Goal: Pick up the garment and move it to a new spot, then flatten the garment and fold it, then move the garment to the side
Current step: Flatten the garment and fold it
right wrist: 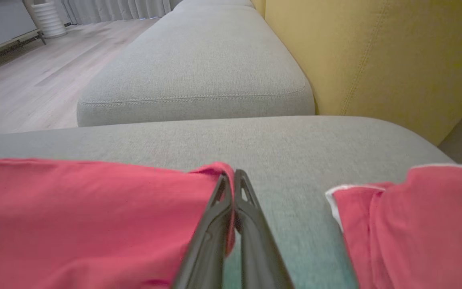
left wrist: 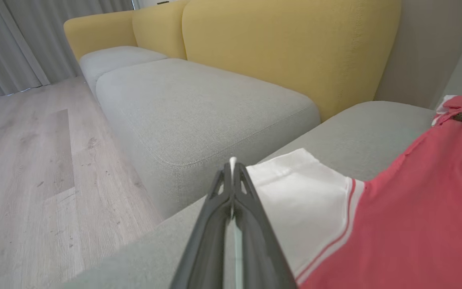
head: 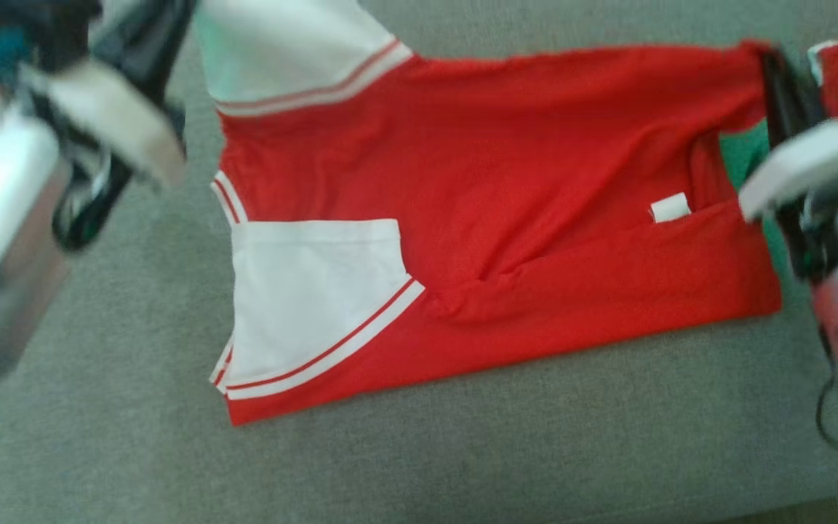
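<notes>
Left fingers [left wrist: 209,241] pinch a white sleeve [left wrist: 295,192], right fingers [right wrist: 209,241] a red hem [right wrist: 199,174], apparently folding the garment [head: 506,189] on the sofa cushion [head: 463,466].

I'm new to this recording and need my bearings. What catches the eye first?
A bright red shirt with white striped sleeves lies across the grey fabric sofa cushion. The left gripper pinches its white sleeve edge and the right gripper its red corner, both shut. Mustard-yellow backrests rise behind.
</notes>
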### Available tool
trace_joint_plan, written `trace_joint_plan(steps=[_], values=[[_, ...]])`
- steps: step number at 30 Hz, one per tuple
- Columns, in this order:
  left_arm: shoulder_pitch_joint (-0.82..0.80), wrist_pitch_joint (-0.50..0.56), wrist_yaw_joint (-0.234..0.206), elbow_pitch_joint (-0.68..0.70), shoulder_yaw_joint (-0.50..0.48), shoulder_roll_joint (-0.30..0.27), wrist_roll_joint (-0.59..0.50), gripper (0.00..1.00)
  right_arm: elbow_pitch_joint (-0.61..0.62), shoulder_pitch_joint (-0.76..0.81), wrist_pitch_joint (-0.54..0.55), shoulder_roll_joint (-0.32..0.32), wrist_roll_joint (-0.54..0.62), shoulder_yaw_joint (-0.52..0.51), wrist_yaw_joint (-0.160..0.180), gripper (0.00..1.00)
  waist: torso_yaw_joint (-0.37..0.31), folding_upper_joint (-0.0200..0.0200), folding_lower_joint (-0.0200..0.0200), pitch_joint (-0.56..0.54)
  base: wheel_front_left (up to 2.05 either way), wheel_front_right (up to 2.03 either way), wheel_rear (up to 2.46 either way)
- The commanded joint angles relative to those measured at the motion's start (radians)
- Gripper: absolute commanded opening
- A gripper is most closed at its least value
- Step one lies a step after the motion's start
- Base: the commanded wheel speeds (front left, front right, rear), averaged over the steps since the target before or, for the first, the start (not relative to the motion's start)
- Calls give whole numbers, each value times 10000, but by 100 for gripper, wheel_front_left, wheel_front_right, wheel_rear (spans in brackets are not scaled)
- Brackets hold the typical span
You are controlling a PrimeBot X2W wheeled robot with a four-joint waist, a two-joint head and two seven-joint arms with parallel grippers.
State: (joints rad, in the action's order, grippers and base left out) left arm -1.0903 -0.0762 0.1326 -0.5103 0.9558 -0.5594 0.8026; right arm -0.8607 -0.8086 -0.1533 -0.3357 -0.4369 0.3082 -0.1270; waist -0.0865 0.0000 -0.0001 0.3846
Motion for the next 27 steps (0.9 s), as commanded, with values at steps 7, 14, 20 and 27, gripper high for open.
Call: trace_joint_plan(steps=[7,14,20,27], values=[[2151,-366,-871,2534,-384,-1798,617,0,1199,1979,-362,-378,-434,-114,-37,0,244,0,1,-979,0,0,0],[4388,-622,-2115,4901,-254,-2871,1000,0,1978,3447,-351,-324,-228,-875,-37,0,385,0,1,-1381,0,0,0],[5630,-746,-3036,6231,140,-3328,763,0,2886,4535,-67,-143,132,-1578,-37,0,478,0,1,-1402,0,0,0],[6372,-879,-3549,6331,761,-2786,421,0,3751,5440,435,319,601,-2186,-37,0,536,0,1,-1361,0,0,0]])
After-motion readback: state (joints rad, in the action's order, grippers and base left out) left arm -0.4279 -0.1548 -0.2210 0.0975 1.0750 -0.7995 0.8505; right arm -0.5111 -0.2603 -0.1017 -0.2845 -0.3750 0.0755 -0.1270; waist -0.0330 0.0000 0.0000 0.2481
